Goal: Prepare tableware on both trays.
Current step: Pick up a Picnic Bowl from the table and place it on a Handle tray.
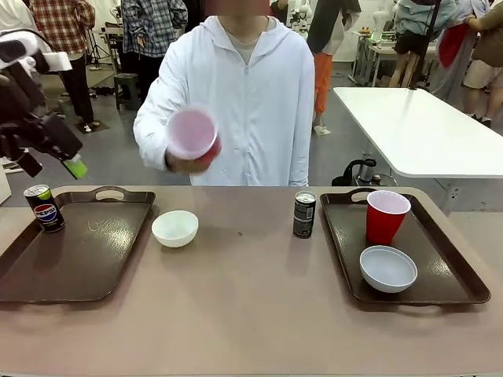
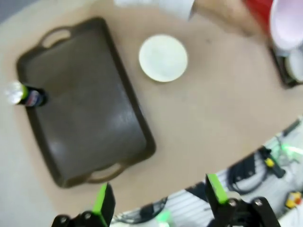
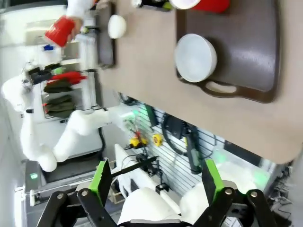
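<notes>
The left tray (image 1: 78,255) is bare except for a small dark can (image 1: 44,207) at its far left rim; I cannot tell if the can stands inside. A white bowl (image 1: 174,228) sits on the table just right of it. The right tray (image 1: 444,275) holds a red cup (image 1: 385,216) and a white bowl (image 1: 387,268), with a dark can (image 1: 304,214) on the table beside its left rim. A person's hand holds a second red cup (image 1: 192,135) tilted in the air. My left gripper (image 1: 53,166) (image 2: 158,198) hangs open above the left tray (image 2: 80,104). My right gripper (image 3: 156,182) is open, off the table's near edge.
The brown table (image 1: 251,314) has free room in the middle and along the near edge. The person in a white hoodie (image 1: 259,94) stands at the far side. A white table (image 1: 424,126) stands behind at the right.
</notes>
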`<state>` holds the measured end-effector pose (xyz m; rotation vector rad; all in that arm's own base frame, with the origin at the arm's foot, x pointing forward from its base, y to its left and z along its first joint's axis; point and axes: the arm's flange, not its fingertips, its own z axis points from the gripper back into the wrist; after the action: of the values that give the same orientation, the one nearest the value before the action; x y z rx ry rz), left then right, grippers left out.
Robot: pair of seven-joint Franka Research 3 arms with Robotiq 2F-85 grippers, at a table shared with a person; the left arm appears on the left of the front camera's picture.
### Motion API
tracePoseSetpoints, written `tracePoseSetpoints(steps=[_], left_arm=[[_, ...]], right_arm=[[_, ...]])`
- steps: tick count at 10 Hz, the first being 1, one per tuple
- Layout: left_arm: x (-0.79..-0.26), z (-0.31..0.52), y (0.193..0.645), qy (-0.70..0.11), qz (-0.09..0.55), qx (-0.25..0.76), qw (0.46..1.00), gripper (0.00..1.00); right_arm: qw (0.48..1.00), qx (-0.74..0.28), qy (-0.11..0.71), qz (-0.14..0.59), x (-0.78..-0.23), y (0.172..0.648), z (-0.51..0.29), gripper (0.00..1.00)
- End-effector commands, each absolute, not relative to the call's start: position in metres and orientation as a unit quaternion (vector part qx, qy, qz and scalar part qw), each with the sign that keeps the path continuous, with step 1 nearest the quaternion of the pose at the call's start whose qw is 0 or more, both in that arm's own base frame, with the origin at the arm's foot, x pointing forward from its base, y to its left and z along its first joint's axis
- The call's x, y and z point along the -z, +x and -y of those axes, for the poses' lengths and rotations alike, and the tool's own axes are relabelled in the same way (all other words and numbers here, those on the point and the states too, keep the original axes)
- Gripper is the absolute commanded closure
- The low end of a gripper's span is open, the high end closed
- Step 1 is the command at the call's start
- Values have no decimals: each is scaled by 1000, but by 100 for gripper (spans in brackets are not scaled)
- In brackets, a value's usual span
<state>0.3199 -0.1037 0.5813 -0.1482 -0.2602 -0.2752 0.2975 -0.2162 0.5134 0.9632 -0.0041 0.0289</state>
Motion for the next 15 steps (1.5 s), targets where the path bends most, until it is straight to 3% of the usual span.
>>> tracePoseSetpoints(steps=[1, 2, 5, 9, 10, 13, 15], left_arm=[[-582, 120, 321, -17, 150, 109, 983, 0], [-575, 123, 321, 14, 183, 99, 978, 0], [-536, 113, 337, 4, 196, 155, 968, 0], [-498, 87, 362, -60, 158, 172, 971, 0], [-499, 80, 355, -57, 148, 177, 971, 0], [-520, 16, 257, -30, 118, 214, 969, 0], [-515, 10, 255, -44, 120, 217, 968, 0]], right_arm=[[902, -6, 431, 2, -518, 294, 210, 1], [902, -6, 431, 2, -518, 294, 210, 1], [902, -6, 431, 2, -518, 294, 210, 1], [902, -6, 431, 2, -518, 294, 210, 1], [902, -6, 431, 2, -518, 294, 210, 1], [896, -8, 445, 1, -521, 291, 223, 1], [899, -7, 438, 0, -521, 296, 213, 1]])
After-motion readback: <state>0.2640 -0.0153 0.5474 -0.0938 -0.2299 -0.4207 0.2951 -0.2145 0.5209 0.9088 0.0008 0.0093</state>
